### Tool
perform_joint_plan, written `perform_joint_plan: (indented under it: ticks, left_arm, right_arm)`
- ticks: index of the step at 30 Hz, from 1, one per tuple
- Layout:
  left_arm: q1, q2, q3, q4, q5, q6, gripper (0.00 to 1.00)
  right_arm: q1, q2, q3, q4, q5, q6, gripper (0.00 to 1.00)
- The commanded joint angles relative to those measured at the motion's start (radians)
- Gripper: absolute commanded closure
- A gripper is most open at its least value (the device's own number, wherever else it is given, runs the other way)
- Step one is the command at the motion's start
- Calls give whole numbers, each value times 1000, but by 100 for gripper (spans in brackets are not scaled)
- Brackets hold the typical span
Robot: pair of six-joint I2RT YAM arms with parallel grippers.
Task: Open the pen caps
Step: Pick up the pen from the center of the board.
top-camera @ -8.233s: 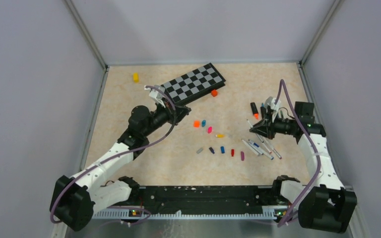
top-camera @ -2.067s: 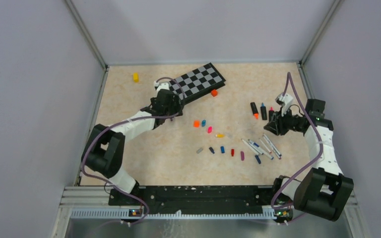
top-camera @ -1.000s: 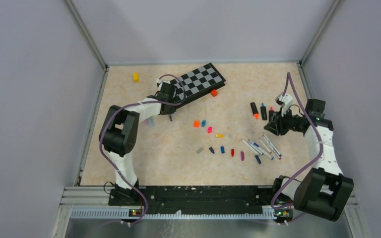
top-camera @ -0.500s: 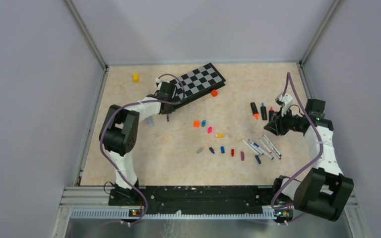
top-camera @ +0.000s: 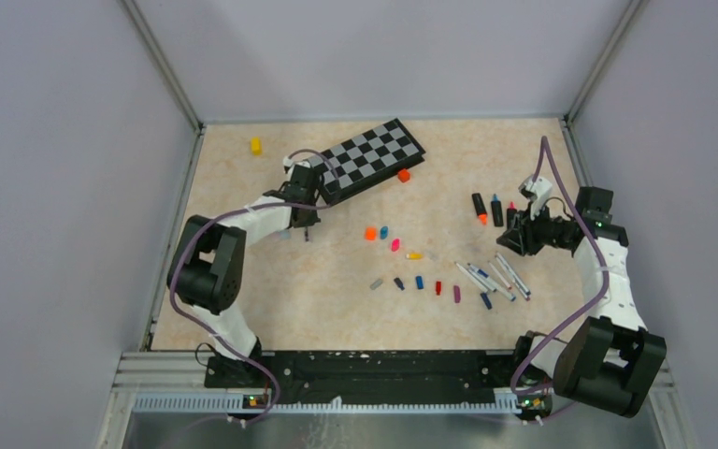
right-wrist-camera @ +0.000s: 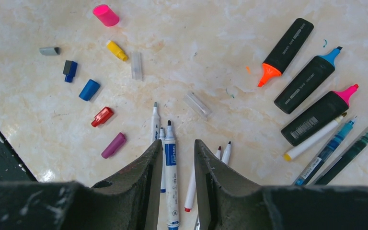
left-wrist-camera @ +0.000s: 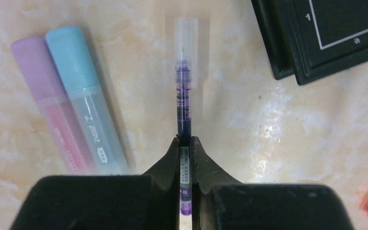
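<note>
Jaws of left gripper (left-wrist-camera: 185, 143) clamp purple pen (left-wrist-camera: 182, 96), axis straight ahead, clear cap (left-wrist-camera: 186, 33) at far tip; right gripper (right-wrist-camera: 178, 148) parted, empty, well apart.

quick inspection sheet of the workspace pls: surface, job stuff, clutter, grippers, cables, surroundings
surface: beige marbled tabletop, small ink marks by the highlighters
job's things: loose pen caps scattered mid-table; uncapped white pens and three uncapped black highlighters on the right; two pastel highlighters side by side, caps on
clutter: chessboard, yellow block, orange block
grippers: left gripper shut on a purple pen, whose clear cap appears on; right gripper open, hovering over the white pens
cables: purple cable looped along each arm, no snag seen
surroundings: grey walls, nothing else seen
</note>
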Motion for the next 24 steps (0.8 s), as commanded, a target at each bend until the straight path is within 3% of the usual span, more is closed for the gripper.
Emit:
perform_joint_plan:
  ticks: [1, 11, 24]
  left_arm:
    - [4, -138, -45, 43, 26, -6, 100]
    - [5, -393, -235, 159, 161, -42, 100]
    - [5, -460, -292, 205, 239, -103, 100]
  right_arm:
    - [-10, -5, 1, 1, -43, -29, 70]
    - [0, -9, 6, -50, -131, -100, 70]
    - [-1, -5, 1, -70, -139, -137, 70]
